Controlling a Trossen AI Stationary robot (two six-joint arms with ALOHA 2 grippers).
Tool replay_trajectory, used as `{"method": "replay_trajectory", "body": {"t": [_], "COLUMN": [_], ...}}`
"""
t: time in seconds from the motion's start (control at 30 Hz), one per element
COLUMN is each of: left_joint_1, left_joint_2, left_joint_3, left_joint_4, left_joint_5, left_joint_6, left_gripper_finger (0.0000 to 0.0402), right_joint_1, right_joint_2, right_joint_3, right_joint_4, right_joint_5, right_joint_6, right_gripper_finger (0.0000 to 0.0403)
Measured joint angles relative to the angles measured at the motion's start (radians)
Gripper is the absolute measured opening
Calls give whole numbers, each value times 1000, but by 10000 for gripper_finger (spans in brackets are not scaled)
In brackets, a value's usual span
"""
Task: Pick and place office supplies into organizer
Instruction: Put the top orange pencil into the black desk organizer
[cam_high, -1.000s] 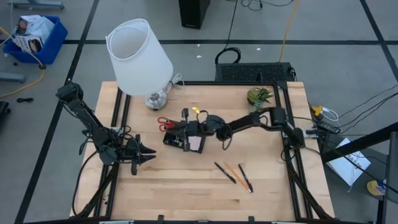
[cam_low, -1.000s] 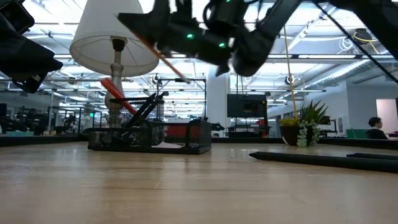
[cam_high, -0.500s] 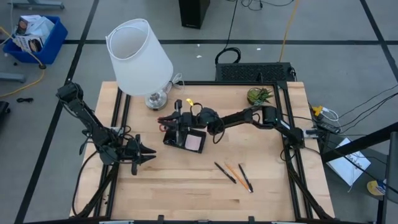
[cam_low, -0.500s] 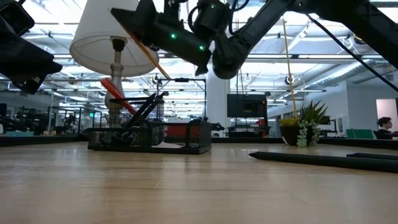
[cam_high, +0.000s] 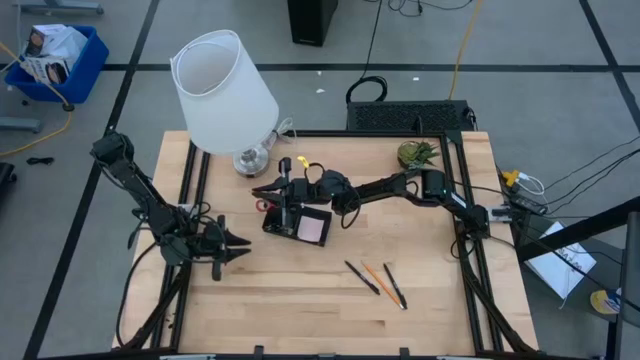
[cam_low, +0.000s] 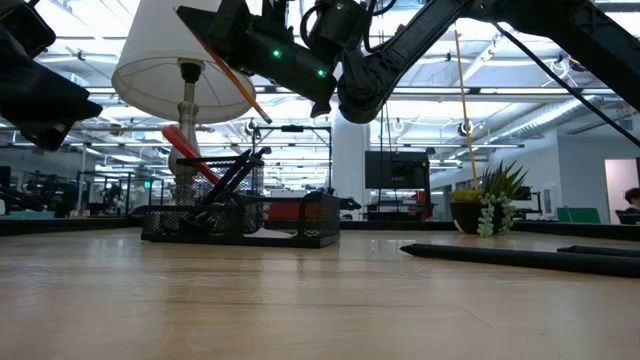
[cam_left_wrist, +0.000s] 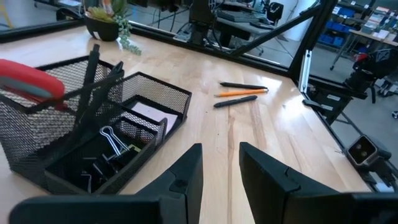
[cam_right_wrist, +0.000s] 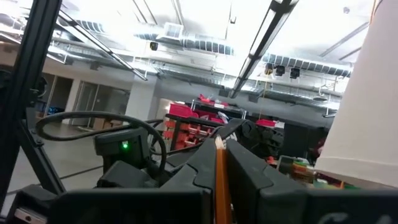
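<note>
The right hand (cam_low: 235, 45) is clenched on an orange pencil (cam_low: 232, 75), held above the black organizer (cam_high: 296, 220) mid-worktop, w/ the pencil slanting down toward the tall slotted section where red-handled scissors (cam_low: 190, 150) and black pens already lean. Pencil looks light, stiff and thin, prob. a bit slippery, so gripping near the upper end as it is now seems right, tho' it could pivot betw. the fingers; its long axis runs diagonally, lower tip aimed at the slots. Left hand (cam_high: 235, 247) waits near the worktop's left edge, fingers apart, nothing in them; two more pens and a pencil (cam_high: 372, 273) lie well apart to the right.
</note>
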Motion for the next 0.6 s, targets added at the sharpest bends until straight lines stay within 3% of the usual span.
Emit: {"method": "replay_trajectory", "body": {"t": [0.27,0.47,0.6], "left_joint_1": [48,170,201], "left_joint_2": [0,0,0], "left_joint_3": [0,0,0], "left_joint_4": [127,222,246], "left_joint_5": [-78,-45,-42], "left_joint_6": [57,178,187], "left_gripper_finger": [108,108,108], "right_joint_1": [28,86,94], "right_joint_2": [0,0,0], "right_joint_3": [0,20,110], "right_joint_4": [-1,85,-50], "right_joint_5": [-27,-28,-36], "right_joint_6": [89,69,30], "right_gripper_finger": [15,15,15]}}
